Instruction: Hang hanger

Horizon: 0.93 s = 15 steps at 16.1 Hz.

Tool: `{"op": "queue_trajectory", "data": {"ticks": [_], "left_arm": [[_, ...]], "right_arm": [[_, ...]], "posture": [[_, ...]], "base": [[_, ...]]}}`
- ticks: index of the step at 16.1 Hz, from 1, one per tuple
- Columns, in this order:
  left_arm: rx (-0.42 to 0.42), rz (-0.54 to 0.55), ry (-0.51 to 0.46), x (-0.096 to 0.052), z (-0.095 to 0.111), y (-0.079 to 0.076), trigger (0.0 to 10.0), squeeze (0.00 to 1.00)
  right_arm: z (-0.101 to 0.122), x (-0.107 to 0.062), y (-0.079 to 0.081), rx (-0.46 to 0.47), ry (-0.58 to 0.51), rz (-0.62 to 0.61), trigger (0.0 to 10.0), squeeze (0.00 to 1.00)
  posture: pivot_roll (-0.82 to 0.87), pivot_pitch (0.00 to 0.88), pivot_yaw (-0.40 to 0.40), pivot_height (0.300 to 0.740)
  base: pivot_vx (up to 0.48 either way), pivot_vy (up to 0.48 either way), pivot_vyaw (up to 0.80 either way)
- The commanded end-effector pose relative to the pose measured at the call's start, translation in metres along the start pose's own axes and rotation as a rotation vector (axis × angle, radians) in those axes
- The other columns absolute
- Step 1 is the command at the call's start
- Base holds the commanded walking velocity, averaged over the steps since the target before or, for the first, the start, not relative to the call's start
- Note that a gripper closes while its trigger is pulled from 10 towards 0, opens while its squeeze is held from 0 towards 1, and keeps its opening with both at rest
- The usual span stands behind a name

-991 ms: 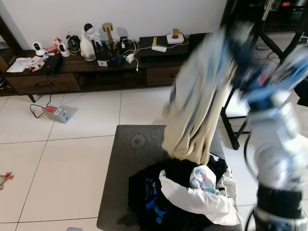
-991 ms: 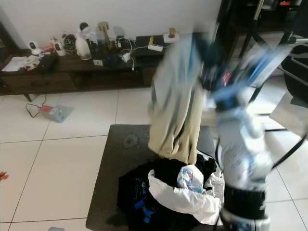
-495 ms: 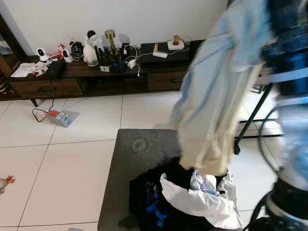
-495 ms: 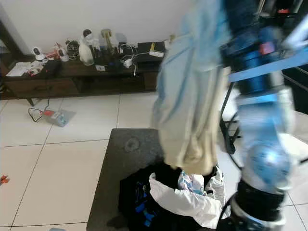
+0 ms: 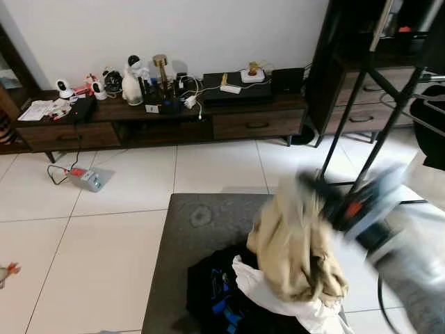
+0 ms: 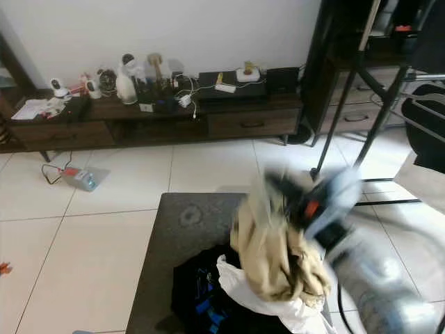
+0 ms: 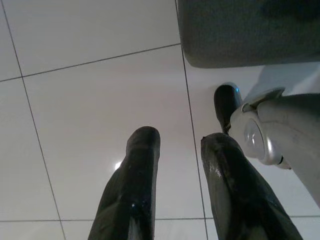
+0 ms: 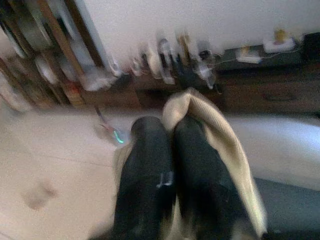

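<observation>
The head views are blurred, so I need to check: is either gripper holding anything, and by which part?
The right gripper is shut on the beige fabric garment, pinching a fold of cloth at its upper edge. The left gripper holds nothing.

We see our silver right arm, blurred, with a black and red-marked wrist; our left gripper has two long glossy black fingers.

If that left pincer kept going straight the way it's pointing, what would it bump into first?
Most likely the white floor tiles: the left pincer points down at bare floor, with the grey ottoman off to one side.
</observation>
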<state>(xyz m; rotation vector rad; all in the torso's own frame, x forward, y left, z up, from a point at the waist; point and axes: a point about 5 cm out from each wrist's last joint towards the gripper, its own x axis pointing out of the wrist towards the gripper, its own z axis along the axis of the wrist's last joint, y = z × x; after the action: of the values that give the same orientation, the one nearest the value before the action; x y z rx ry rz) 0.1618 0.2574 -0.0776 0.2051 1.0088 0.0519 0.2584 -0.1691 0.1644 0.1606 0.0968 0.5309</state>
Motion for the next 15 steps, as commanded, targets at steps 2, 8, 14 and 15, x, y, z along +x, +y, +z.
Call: {"op": "queue_trajectory", "data": {"ticks": [2,8,14,15], "left_arm": [[0.011,-0.01,0.045,-0.002,-0.012,0.0,10.0,0.0],[0.014,-0.007,0.045,-0.002,-0.013,0.001,10.0,0.0],[0.026,-0.017,0.048,-0.002,-0.013,0.001,10.0,0.0],[0.028,-0.018,0.049,-0.002,-0.013,0.001,10.0,0.0]], "right_arm": [[-0.038,0.002,0.023,0.095,0.07,0.179,0.0,0.0],[-0.044,-0.005,0.109,-0.019,0.197,0.832,0.0,0.0],[-0.12,-0.003,0.023,-0.007,0.489,0.242,10.0,0.0],[-0.131,-0.005,0.016,0.024,0.52,0.179,10.0,0.32]], "posture": [[0.01,0.128,0.042,0.74],[0.02,0.129,0.04,0.74],[0.01,0.127,0.043,0.74],[0.01,0.127,0.044,0.74]], "base": [[0.0,0.0,0.0],[0.0,0.0,0.0],[0.0,0.0,0.0],[0.0,0.0,0.0]]}}
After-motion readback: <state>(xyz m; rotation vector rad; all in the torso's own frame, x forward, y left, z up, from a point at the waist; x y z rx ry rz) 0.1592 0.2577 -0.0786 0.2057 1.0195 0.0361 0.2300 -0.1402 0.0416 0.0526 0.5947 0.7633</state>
